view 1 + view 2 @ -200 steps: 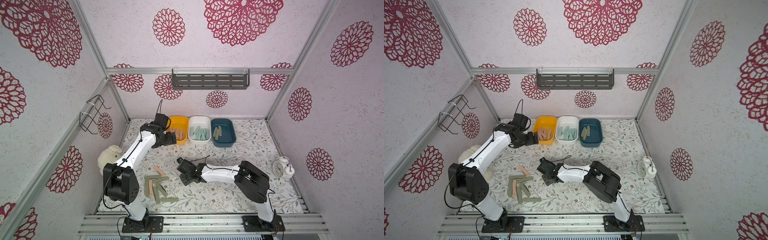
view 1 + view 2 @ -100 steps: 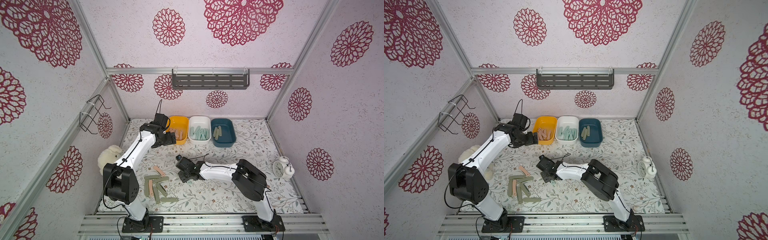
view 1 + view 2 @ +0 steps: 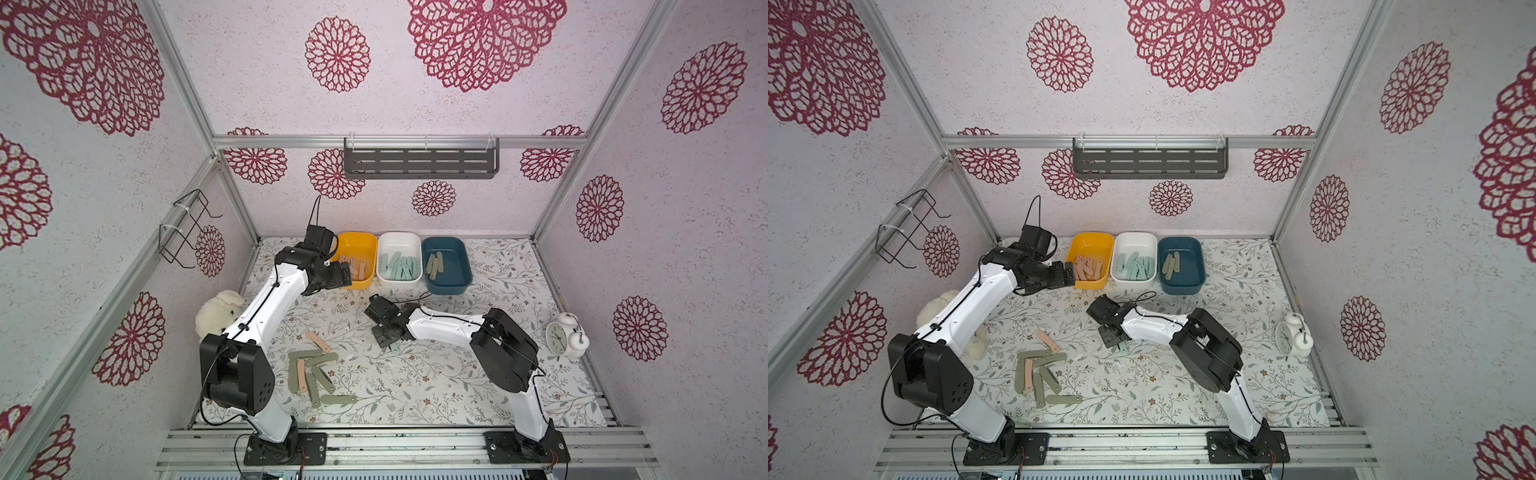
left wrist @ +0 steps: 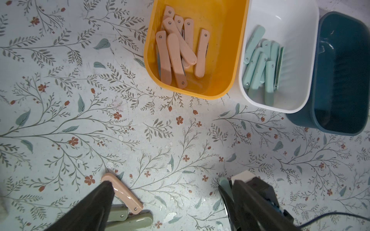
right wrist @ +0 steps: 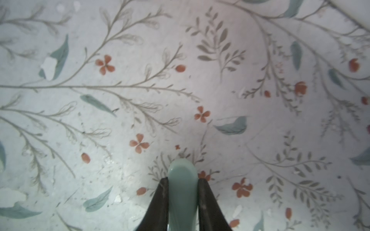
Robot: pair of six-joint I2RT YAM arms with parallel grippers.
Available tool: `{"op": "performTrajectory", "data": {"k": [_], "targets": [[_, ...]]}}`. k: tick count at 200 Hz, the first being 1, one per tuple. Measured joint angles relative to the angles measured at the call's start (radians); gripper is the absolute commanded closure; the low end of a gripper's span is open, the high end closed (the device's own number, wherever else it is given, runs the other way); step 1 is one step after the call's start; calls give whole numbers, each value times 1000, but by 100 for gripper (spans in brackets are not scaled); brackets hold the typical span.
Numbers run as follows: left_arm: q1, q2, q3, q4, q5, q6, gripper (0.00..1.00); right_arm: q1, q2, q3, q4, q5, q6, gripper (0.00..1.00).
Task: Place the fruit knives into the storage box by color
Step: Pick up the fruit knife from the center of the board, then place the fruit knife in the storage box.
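Right arm (image 3: 449, 328) spans mat (image 3: 436, 386) before 3 bins (image 3: 398, 284).

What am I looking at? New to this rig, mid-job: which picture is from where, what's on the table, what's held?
A left arm and a right arm stand at the front of the table, each with a two-finger gripper. The wide pictures come from two overhead cameras; the close-ups from wrist cameras. At the back stand a yellow bin with pink knives, a white bin with mint knives and a blue bin with olive knives. A pile of olive and pink ones lies near the left arm; a clock and a plush toy sit at the sides. The left gripper hangs open and empty by the yellow bin. The right gripper is shut on a mint knife.
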Motion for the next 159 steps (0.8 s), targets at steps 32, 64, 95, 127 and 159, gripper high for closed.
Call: {"op": "performTrajectory", "data": {"k": [32, 64, 95, 127, 159], "targets": [[0, -19, -18, 10, 4, -8, 3, -50, -10, 90, -13, 21, -34, 85], [1, -18, -19, 10, 4, -9, 3, -101, -10, 182, -13, 36, -70, 85], [2, -2, -10, 7, 4, -10, 3, -158, 2, 278, -11, 45, -104, 85], [16, 24, -5, 6, 24, -15, 3, -219, 64, 391, 4, 48, -140, 85], [32, 56, -5, 0, 32, -28, 3, -278, 198, 523, 29, 52, -171, 85]]}}
